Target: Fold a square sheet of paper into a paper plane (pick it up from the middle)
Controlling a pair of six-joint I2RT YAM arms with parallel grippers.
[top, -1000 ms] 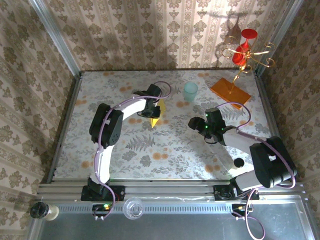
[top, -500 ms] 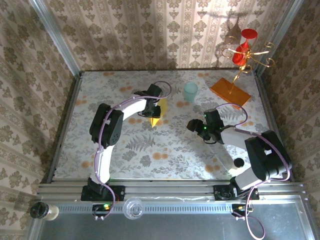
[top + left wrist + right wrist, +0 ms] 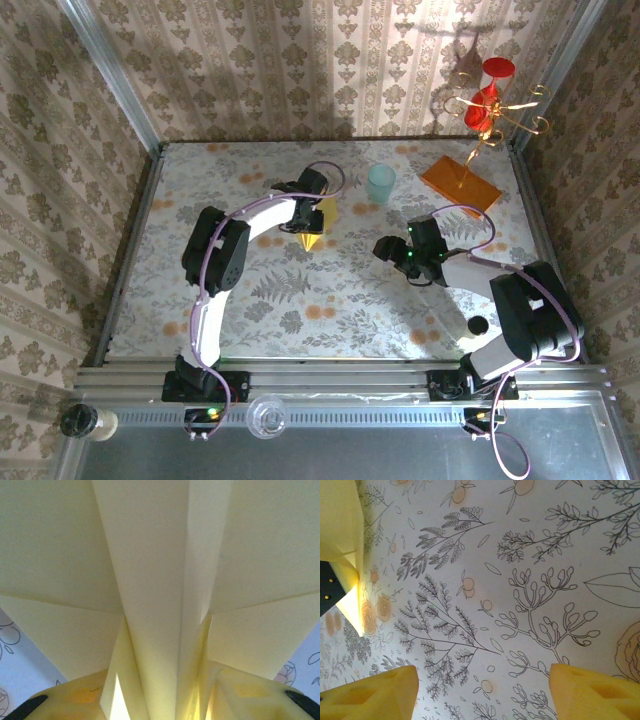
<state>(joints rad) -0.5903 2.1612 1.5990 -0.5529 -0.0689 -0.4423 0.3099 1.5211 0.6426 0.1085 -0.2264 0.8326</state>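
Observation:
The square sheet of paper stands folded into a yellow paper plane (image 3: 317, 222) that lies on the flowered tablecloth with its nose toward the near side. My left gripper (image 3: 305, 208) is over its middle. In the left wrist view the plane (image 3: 150, 580) spreads its wings across the frame, and its centre keel runs between the yellow fingers (image 3: 75, 700) of the left gripper (image 3: 162, 700), open with a lit gap beside the keel. My right gripper (image 3: 383, 247) hovers to the plane's right, open and empty (image 3: 482, 690). The plane's edge (image 3: 342, 525) shows at the left of its view.
A pale teal cup (image 3: 380, 183) stands behind and right of the plane. An orange slab (image 3: 458, 181) with a gold stand and red glasses (image 3: 485, 100) sits at the back right. Wallpapered walls close the table (image 3: 250, 300) on three sides.
My left jaws have widened around the plane's keel and the wings lie a little wider. The right gripper shifted slightly left, then stayed still.

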